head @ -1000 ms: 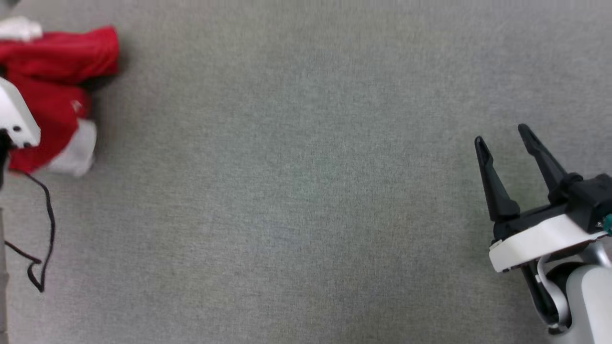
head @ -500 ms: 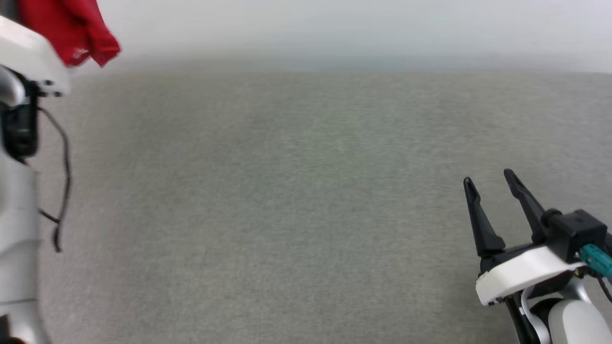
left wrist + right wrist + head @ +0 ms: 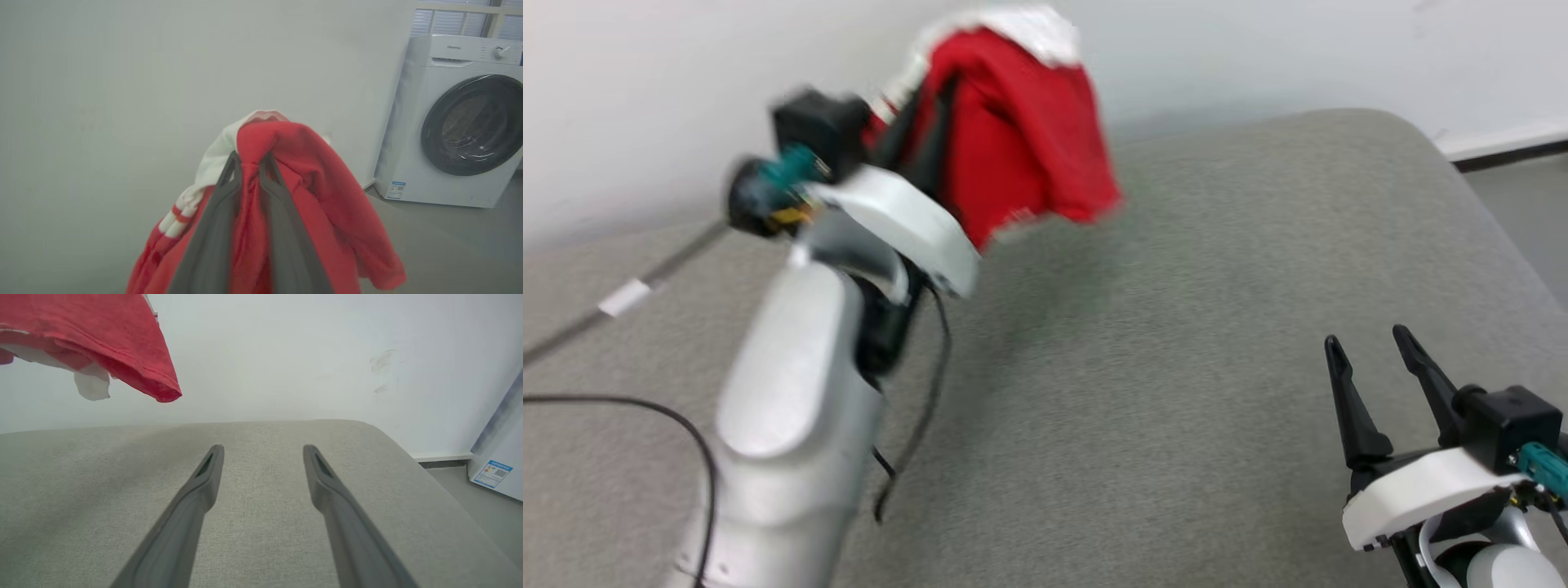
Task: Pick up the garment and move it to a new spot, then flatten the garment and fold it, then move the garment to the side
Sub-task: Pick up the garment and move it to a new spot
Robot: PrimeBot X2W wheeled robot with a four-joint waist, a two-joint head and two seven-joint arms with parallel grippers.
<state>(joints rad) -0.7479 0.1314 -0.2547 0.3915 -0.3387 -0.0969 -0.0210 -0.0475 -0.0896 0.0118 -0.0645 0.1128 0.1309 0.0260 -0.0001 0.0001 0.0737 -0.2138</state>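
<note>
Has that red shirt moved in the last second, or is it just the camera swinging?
Yes. The camera swung too, but the red shirt was held lower over the grey pad before; now it hangs higher above it, pinched in the left claw.

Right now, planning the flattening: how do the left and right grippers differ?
The left gripper is shut on the garment; the right gripper is open, empty. The left gripper holds high, garment hanging clear of the grey surface; the right gripper hovers low. Both are dark and two-fingered.

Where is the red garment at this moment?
In the head view the garment hangs in the air, upper centre, held by the left tool, above the grey surface and before the white wall.
</note>
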